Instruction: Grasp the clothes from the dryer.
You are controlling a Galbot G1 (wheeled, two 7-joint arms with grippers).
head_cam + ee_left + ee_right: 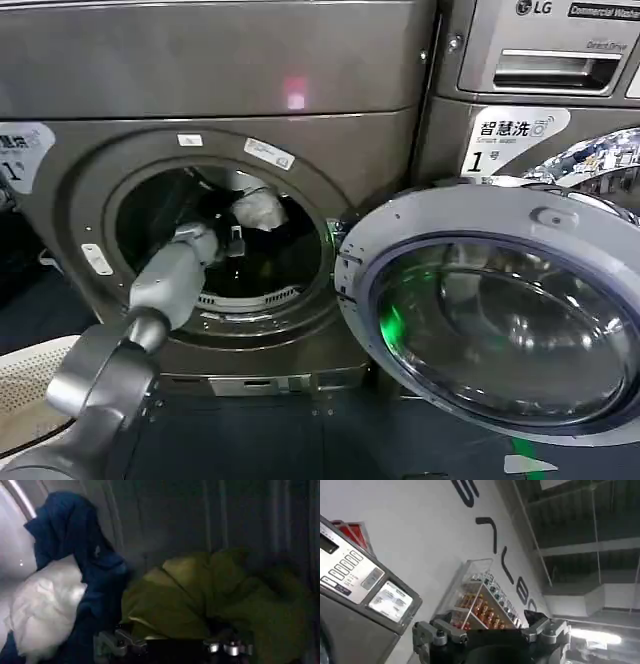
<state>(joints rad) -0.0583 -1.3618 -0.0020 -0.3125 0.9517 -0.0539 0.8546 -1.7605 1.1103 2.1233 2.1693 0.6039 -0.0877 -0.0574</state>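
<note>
The clothes [165, 600] lie in a soft heap inside the drum of the dryer [200, 70]; in the left wrist view a crumpled yellow-green garment [210, 600] fills the centre and right of the frame, a dark navy piece [75, 535] drapes down from the upper left, and a white piece [45, 605] bunches at the lower left, touching the navy one. In the head view only a pale fold [258, 208] shows through the round porthole, left of centre; the grey-rimmed glass door [500, 320] hangs swung open at the lower right, smooth and glossy, with a green glint on its glass.

The left gripper [172, 647] is reached in through the porthole, its grey forearm running up from the lower left of the head view; its two metal fingers [112, 642] stand spread wide apart at the bottom edge of the wrist frame, holding nothing, just short of the yellow-green fabric. The step in hand looks like the approach to the grasp; the next move probably calls for pushing forward into the loose cloth and closing on a thick fold, since limp fabric slips from a shallow pinch.

The right gripper [492, 632] is raised away from the work, fingers apart and empty, facing a white wall and a shelf of small bottles [480, 600].
</note>
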